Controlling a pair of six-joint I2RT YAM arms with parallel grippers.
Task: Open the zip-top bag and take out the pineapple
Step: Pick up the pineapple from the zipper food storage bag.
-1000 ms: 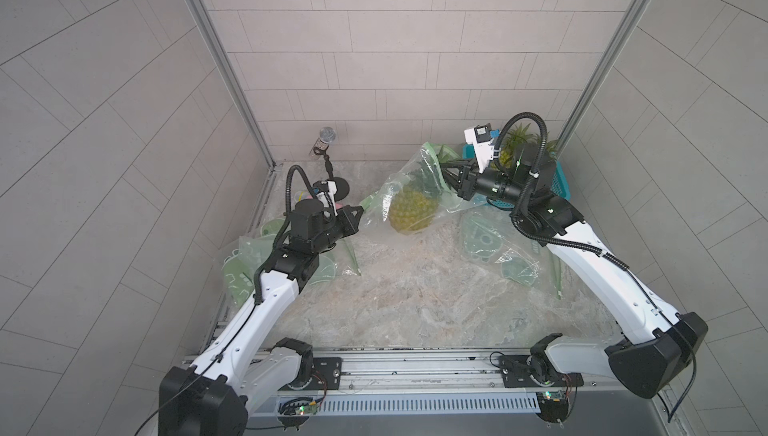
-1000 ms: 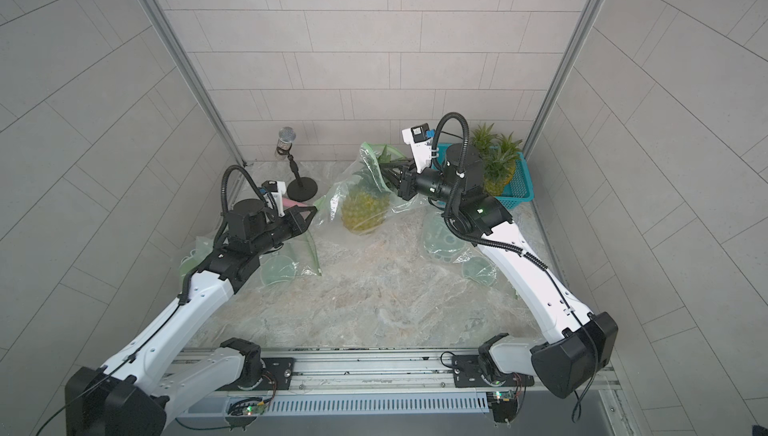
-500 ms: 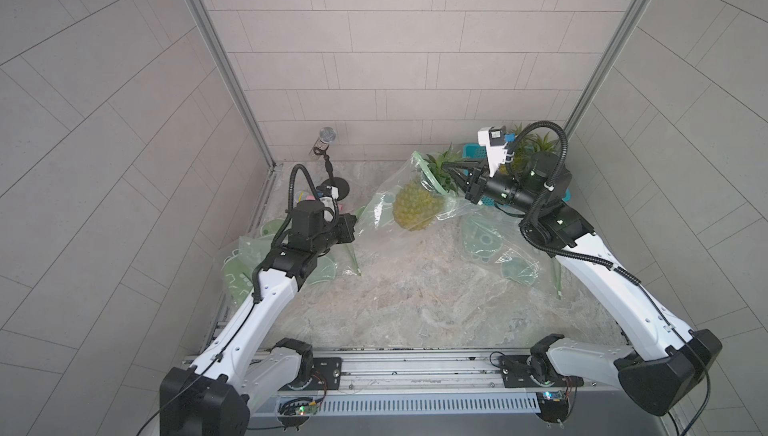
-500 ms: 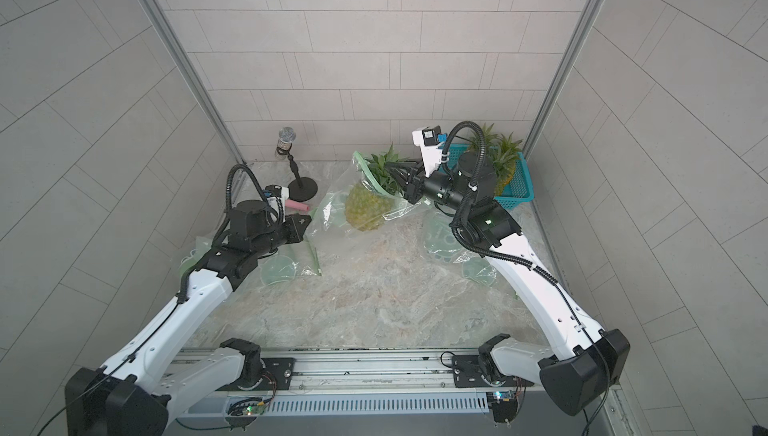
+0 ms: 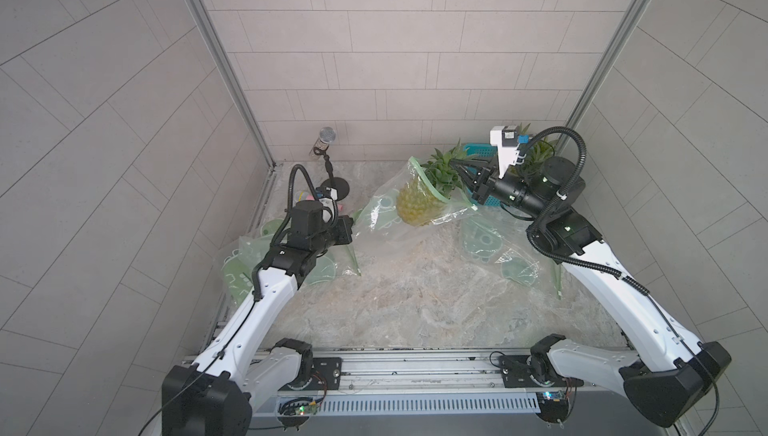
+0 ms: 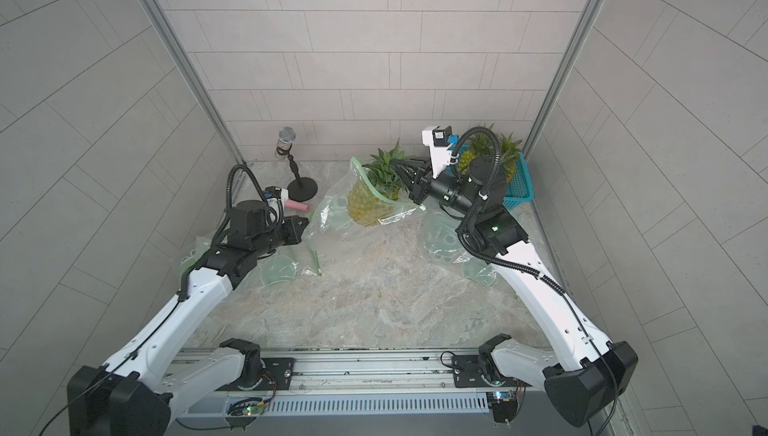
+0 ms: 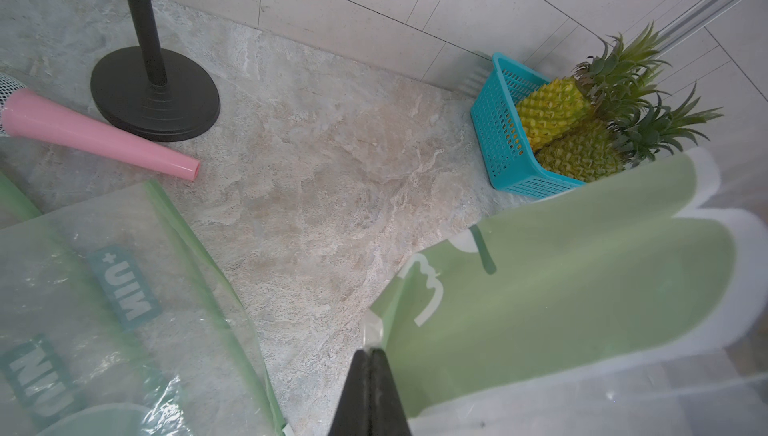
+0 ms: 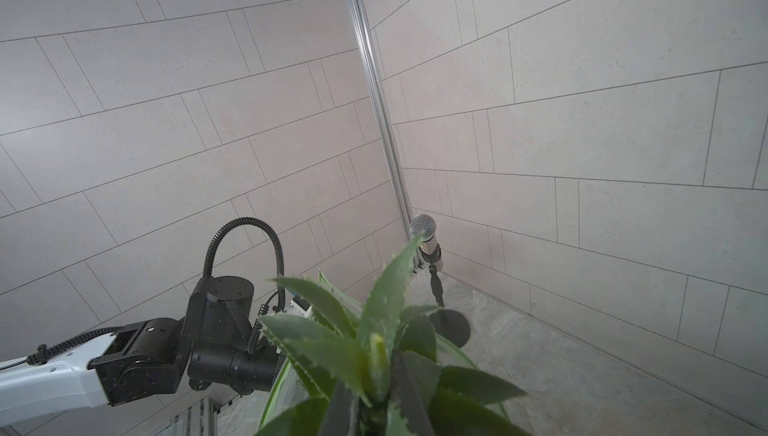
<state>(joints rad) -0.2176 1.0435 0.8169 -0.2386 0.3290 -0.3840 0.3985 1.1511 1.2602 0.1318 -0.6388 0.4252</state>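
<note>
So, right tool (image 5: 460, 169) pinches the pineapple (image 5: 415, 205) crown, left tool (image 7: 370, 354) is clamped on a corner of the zip-top bag (image 5: 380, 214).

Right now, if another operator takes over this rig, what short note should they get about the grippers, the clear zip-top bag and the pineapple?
left gripper: shut on the clear plastic zip-top bag, at the end opposite its green zip mouth.
right gripper: shut on the green leafy crown of the yellow pineapple.
Done: the bag mouth is open and the crown is outside it.
Left: the fruit's body is inside the bag; pull it fully clear.
Nearby: a teal plastic basket holding two other pineapples.
</note>
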